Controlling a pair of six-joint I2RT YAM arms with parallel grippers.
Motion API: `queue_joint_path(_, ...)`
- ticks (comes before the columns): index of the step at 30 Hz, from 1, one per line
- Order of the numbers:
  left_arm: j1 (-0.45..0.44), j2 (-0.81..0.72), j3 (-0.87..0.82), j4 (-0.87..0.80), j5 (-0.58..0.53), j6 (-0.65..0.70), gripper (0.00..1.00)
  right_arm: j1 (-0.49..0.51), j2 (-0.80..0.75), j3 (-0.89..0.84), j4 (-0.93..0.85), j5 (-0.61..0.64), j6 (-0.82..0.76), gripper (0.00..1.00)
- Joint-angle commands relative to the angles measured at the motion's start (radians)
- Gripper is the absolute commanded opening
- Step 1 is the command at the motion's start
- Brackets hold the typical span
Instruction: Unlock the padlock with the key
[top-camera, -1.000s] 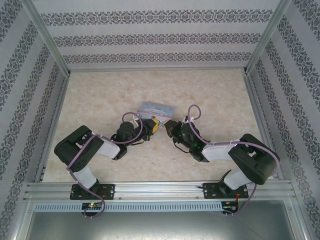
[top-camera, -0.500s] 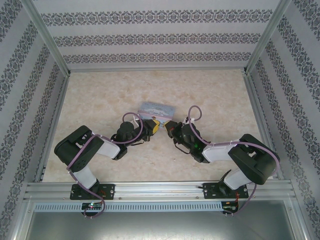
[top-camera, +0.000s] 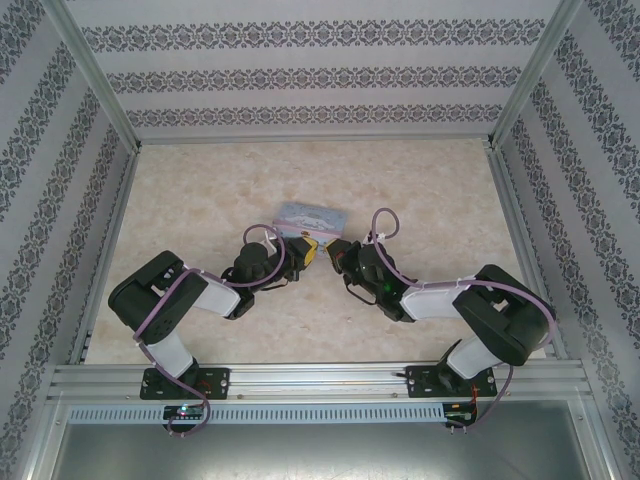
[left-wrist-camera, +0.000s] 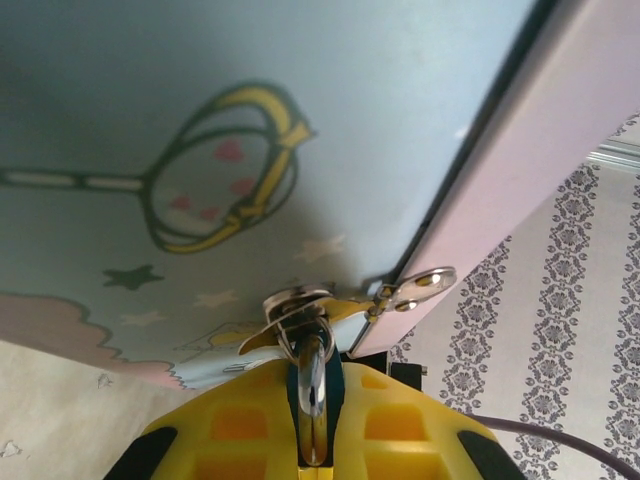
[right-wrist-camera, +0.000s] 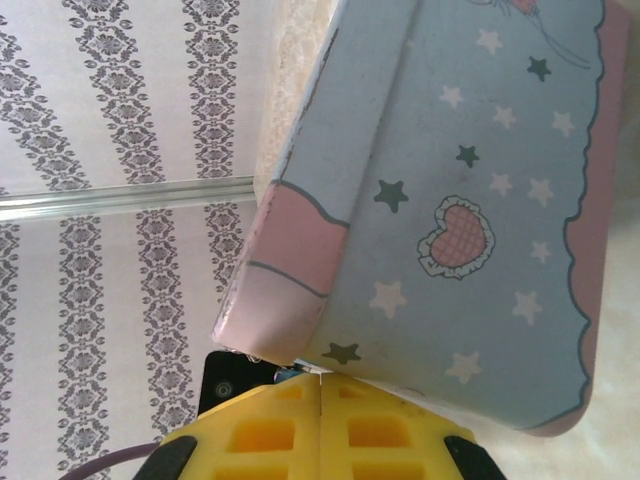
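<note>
Yellow fingers crowding the tin (top-camera: 312, 213), key not in the lock yet.
Left gripper (top-camera: 305, 252) is clamped on what looks like the padlock (left-wrist-camera: 312, 410), shiny metal with teal edges, sitting at the tin's clasp. Just right of it a small silvery tab, probably part of the clasp (left-wrist-camera: 420, 285), touches the tin's edge. Right gripper (right-wrist-camera: 320, 385) has its 2 fingers pressed together; can't tell if they pinch anything. Next up, I'd say: line the key tip with the keyhole, lock held steady.

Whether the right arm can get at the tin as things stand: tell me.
Probably yes: the right gripper, shut, sits right at the lower edge of the tin, with nothing visible between them.
</note>
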Motion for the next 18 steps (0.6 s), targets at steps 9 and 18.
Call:
queue_joint_path(9, -0.018, -0.055, 0.048, 0.012, 0.108, 0.074, 0.0, 0.02, 0.053, 0.061, 0.035, -0.018, 0.056, 0.0)
queue_joint_path(18, -0.018, -0.066, 0.042, 0.005, 0.107, 0.09, 0.0, 0.02, 0.079, 0.088, 0.068, -0.035, 0.176, 0.0)
